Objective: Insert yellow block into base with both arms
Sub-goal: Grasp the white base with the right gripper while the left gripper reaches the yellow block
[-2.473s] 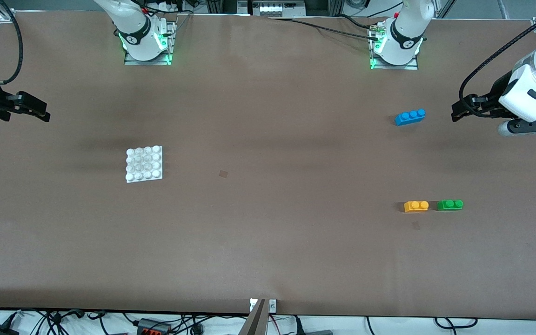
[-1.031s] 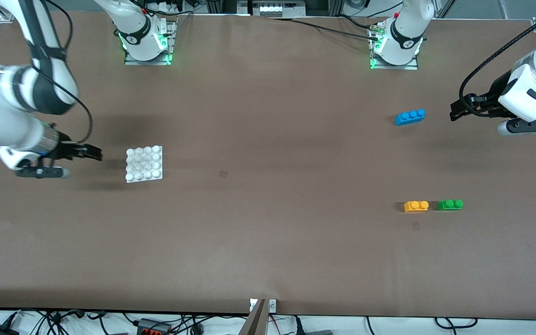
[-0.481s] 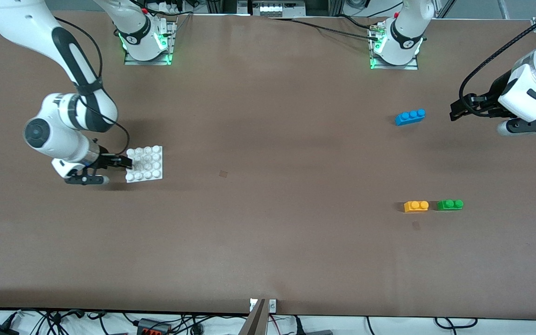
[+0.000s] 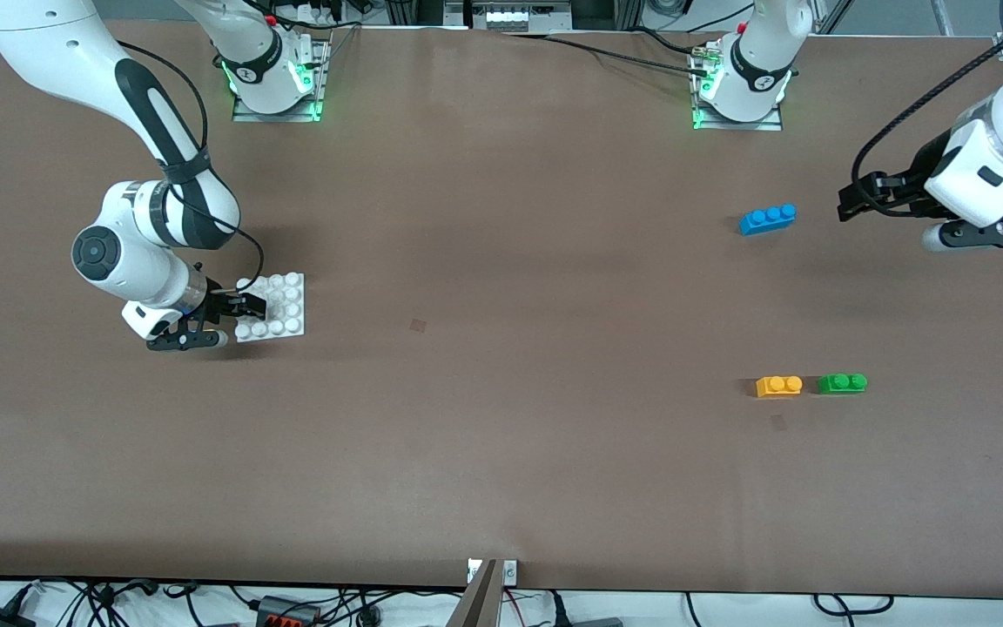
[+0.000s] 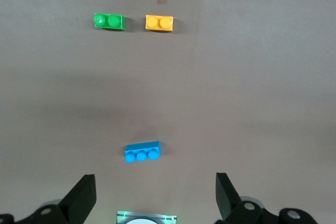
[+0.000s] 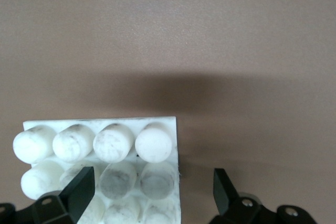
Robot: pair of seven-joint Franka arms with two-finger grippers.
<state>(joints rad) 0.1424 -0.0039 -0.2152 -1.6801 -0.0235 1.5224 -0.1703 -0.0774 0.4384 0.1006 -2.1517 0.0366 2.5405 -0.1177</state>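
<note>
The yellow block (image 4: 778, 385) lies on the table toward the left arm's end, beside a green brick (image 4: 842, 382); it also shows in the left wrist view (image 5: 159, 22). The white studded base (image 4: 275, 305) lies toward the right arm's end. My right gripper (image 4: 249, 306) is open and low over the base's edge. In the right wrist view (image 6: 152, 192) one finger (image 6: 79, 190) is over the base's studs (image 6: 100, 145) and the other is over bare table beside it. My left gripper (image 4: 850, 207) is open and empty above the table beside the blue brick (image 4: 767, 218).
In the left wrist view the blue three-stud brick (image 5: 142, 152) lies between my left gripper (image 5: 155, 203) and the green brick (image 5: 108, 21). The arm bases stand along the table edge farthest from the front camera. Bare brown table lies between the base and the bricks.
My right arm has swung in from the table's end and come down at the base, its open gripper now over the base's edge. My left gripper has barely moved.
</note>
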